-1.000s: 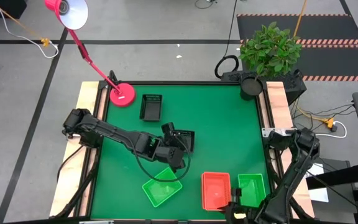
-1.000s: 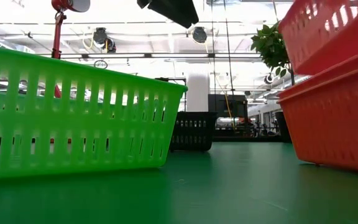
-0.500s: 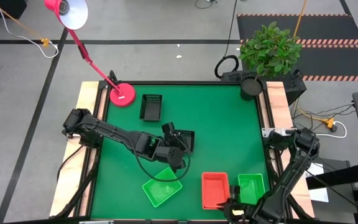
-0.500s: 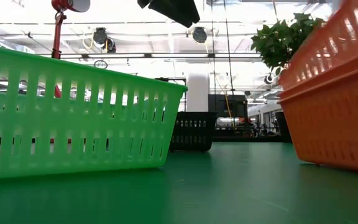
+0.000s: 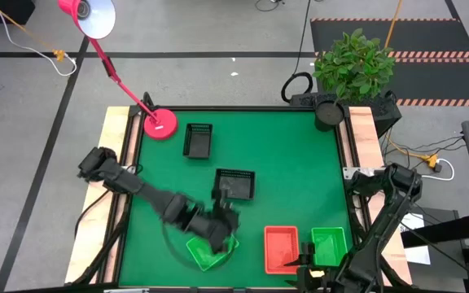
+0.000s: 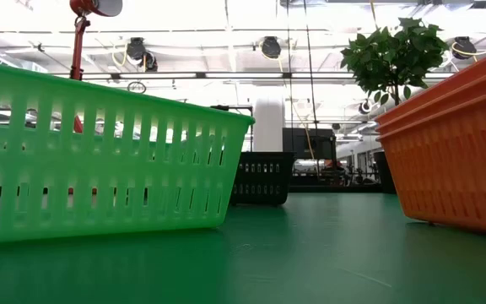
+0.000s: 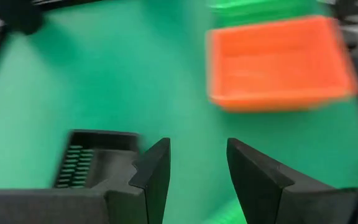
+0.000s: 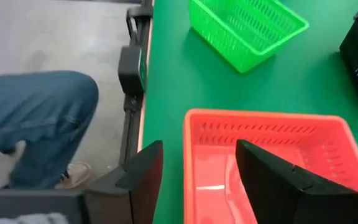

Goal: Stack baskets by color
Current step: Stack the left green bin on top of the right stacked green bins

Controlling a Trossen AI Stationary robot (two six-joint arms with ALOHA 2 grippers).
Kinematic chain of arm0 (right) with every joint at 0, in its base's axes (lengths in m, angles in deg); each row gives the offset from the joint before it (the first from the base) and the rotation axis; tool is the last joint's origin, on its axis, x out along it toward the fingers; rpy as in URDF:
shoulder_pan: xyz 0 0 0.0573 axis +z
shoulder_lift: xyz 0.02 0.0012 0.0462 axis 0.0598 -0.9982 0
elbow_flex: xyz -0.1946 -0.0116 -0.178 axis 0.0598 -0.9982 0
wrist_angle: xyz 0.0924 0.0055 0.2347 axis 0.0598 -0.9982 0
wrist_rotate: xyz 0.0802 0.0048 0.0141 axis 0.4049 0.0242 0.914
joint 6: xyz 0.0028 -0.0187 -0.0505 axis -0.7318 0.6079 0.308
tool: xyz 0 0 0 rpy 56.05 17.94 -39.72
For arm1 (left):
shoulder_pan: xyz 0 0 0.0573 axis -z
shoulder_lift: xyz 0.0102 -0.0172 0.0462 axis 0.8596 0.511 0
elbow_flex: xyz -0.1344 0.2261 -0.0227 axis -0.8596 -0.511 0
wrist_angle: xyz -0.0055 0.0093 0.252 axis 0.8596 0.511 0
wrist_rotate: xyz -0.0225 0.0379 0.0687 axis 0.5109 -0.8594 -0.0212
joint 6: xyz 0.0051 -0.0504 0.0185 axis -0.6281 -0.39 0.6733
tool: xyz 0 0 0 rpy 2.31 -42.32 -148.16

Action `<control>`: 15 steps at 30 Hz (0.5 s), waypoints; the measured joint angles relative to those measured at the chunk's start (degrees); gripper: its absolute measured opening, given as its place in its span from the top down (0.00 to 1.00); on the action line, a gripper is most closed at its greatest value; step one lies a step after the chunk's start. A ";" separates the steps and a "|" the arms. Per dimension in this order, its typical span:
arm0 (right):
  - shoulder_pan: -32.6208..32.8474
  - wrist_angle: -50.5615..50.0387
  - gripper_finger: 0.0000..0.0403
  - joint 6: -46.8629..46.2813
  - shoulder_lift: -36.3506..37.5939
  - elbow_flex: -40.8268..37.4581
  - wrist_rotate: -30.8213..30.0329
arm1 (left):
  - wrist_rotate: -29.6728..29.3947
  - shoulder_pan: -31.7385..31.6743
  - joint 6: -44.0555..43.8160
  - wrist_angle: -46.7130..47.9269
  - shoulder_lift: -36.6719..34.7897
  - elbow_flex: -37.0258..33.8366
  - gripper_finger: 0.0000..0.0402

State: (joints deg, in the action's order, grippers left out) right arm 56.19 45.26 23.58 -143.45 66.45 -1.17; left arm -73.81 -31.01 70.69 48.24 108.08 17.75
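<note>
Near the table's front edge, red-orange basket [image 8: 278,155] (mesh-sided, rectangular).

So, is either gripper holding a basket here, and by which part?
Nothing is held. The right gripper is open above the red-orange basket; the left gripper is open, empty.

Two black baskets [image 5: 199,140] mid-table, red stack [image 5: 282,248] between two green baskets [image 5: 329,245]
</note>
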 joint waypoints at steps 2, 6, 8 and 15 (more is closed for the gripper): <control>0.00 -0.02 0.49 0.18 1.54 0.00 0.02 | 0.22 3.57 0.11 0.36 0.00 -0.60 0.60; 0.01 0.23 0.49 0.83 4.13 0.00 -0.02 | 0.37 11.00 -0.35 5.28 0.07 -0.72 0.60; 0.09 0.81 0.50 1.32 4.53 0.00 -0.08 | 0.39 14.21 -2.42 8.79 0.08 -0.75 0.60; 0.09 2.36 0.51 2.69 4.53 0.00 -0.12 | 1.72 19.65 -9.83 11.16 0.38 -6.29 0.60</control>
State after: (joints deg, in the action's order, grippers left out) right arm 56.28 47.62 26.27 -138.91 66.45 -1.29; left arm -72.10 -11.36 60.86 59.40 108.47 11.47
